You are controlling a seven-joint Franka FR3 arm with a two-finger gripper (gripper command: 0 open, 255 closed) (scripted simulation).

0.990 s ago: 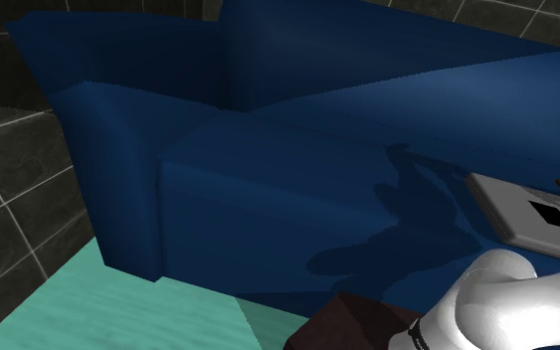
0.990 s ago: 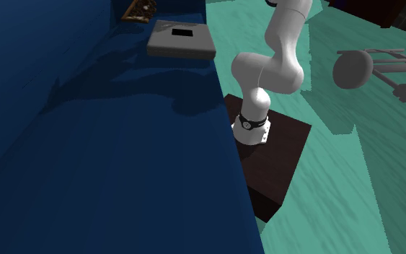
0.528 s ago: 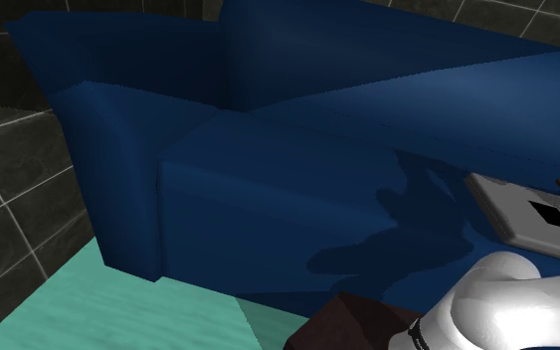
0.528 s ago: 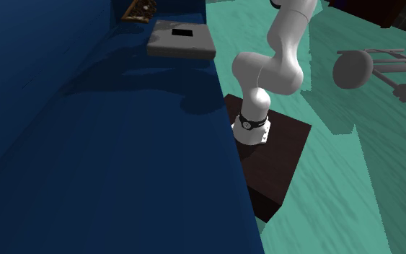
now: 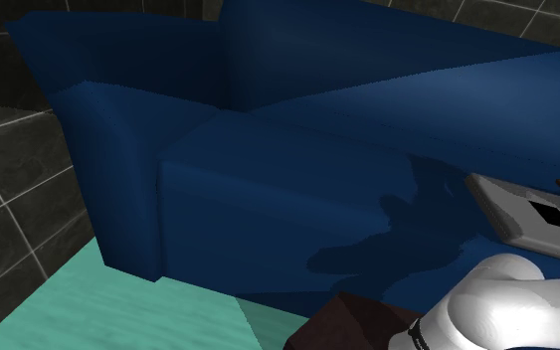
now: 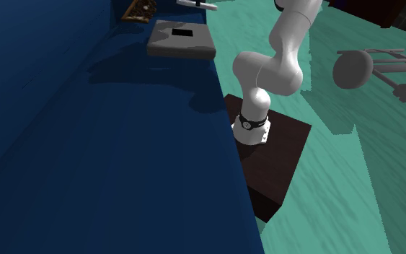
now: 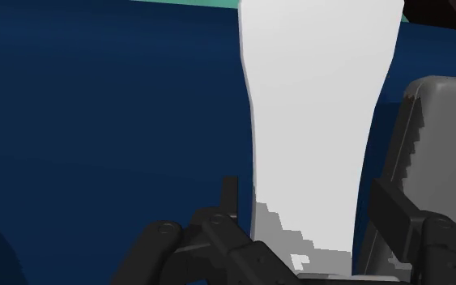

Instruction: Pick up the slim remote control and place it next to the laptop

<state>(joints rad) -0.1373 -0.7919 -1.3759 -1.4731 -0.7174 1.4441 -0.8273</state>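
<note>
In the wrist view my gripper (image 7: 308, 202) is shut on the slim white remote (image 7: 319, 121), which runs long and flat away from the fingers (image 7: 229, 193) above the blue sofa seat (image 7: 96, 121). The closed grey laptop (image 7: 436, 138) lies just beside the remote. In the second exterior view one white end of the remote (image 6: 196, 3) shows at the top edge, above and just beyond the laptop (image 6: 182, 39). The shoulder view has the laptop (image 5: 531, 214) at its right edge on the sofa.
A blue sofa (image 5: 297, 169) with a thick armrest (image 5: 118, 169) spans the shoulder view. A brown object (image 6: 138, 10) lies behind the laptop. The dark stand (image 6: 270, 162) sits on the teal floor (image 6: 338, 187) against the sofa's front. Grey round furniture (image 6: 352, 70) stands farther off.
The arm's shadow has slid across the sofa seat toward the laptop. The remote's white end has come into the second exterior view's top edge. The laptop has not moved.
</note>
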